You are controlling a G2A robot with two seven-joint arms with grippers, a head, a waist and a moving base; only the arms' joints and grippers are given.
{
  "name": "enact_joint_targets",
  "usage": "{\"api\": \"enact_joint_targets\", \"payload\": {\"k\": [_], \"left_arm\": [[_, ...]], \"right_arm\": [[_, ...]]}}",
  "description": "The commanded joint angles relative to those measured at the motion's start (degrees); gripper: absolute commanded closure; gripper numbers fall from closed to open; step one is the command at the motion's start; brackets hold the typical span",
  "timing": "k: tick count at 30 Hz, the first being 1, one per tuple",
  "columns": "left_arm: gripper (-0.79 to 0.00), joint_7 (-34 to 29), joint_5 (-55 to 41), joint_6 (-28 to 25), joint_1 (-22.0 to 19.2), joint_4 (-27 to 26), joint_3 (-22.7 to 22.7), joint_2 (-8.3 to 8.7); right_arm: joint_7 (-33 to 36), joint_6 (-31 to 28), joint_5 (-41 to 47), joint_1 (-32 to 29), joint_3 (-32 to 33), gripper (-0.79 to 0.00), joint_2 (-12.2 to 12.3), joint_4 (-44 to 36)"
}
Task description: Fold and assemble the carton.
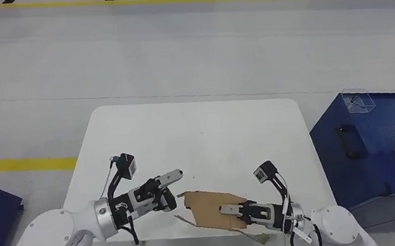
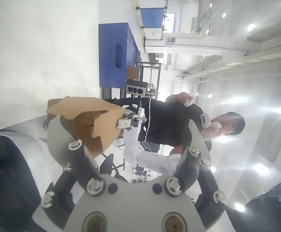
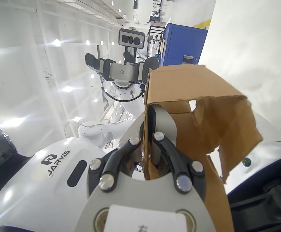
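The brown, half-folded cardboard carton (image 1: 211,205) sits close to the near edge of the white tabletop (image 1: 198,130), a ragged flap reaching about to that edge; beyond it a broad stretch of white surface runs to the far edge. The right end effector (image 3: 146,125) is clamped tight on one carton wall, one finger inside and one outside. The left end effector (image 2: 123,126) stands just beside the carton's other end, spread wide and holding nothing, with one finger (image 2: 58,131) near the cardboard. Off the tabletop's right side stands a blue cabinet (image 1: 366,144), well apart from both arms.
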Motion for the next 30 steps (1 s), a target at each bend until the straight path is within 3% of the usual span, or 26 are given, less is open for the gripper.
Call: {"api": "enact_joint_targets", "payload": {"k": [1,6,20,30], "left_arm": [[-0.785,0.05,0.7,0.56,-0.63,0.06,1.16,-0.07],[-0.785,-1.04,0.08,1.27,-1.55,-0.12,2.97,-0.24],[-0.785,-0.51,2.51,-4.34,-0.36,-3.67,5.05,-0.49],[-0.785,0.09,5.79,-4.63,-1.34,-4.15,7.86,-0.77]], "right_arm": [[0.0,-0.2,0.02,-0.14,-0.03,0.0,0.04,-0.11],[0.15,-0.25,0.13,-0.29,0.07,0.0,0.19,-0.2],[0.6,-0.48,0.55,-0.35,-0.27,0.0,0.53,0.8],[1.25,-0.07,1.69,0.56,-1.08,0.0,0.68,2.08]]}}
